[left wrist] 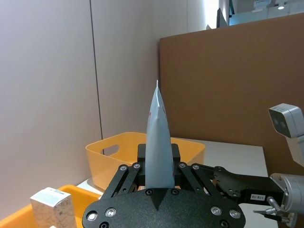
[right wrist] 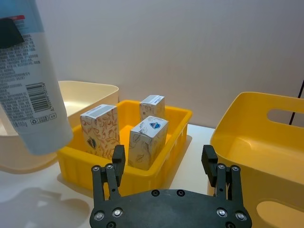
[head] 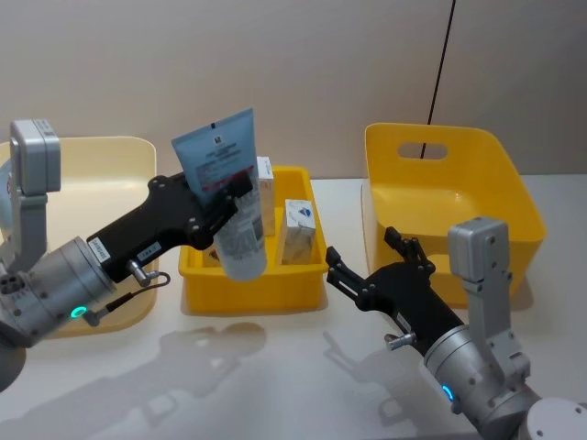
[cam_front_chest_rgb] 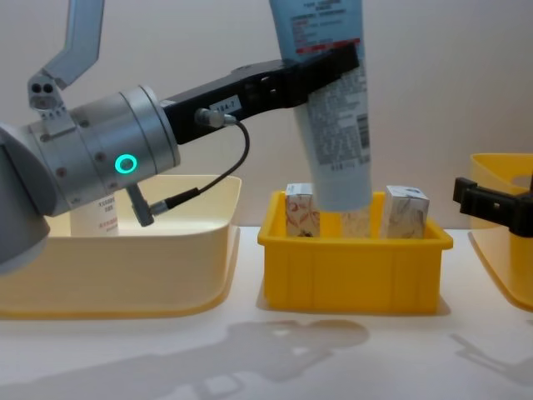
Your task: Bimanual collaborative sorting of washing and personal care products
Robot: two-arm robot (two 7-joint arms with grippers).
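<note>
Above the tray at the middle of the table, a tube is held by the left gripper. The gripper's fingers are pressed against the tube's two flat faces at about mid-length. The tube is carried tilted, with the flat crimped end up and the rounded end down. In the chest view the lower end is seen below the carton tops and above the tray's rim. In the right wrist view the tube hangs free of the table. Whether it touches a carton cannot be told.

Three cartons are stood upright inside the tray, near one another. From the chest view the middle one is largely hidden behind the tube.

The right gripper is held low over the table, just beside the tray's right side and between the tray and the yellow bin. Its fingers are spread wide and nothing is held between them.

The cream bin is set to the tray's left and the yellow bin to its right. The left arm is stretched over the cream bin's near corner.
</note>
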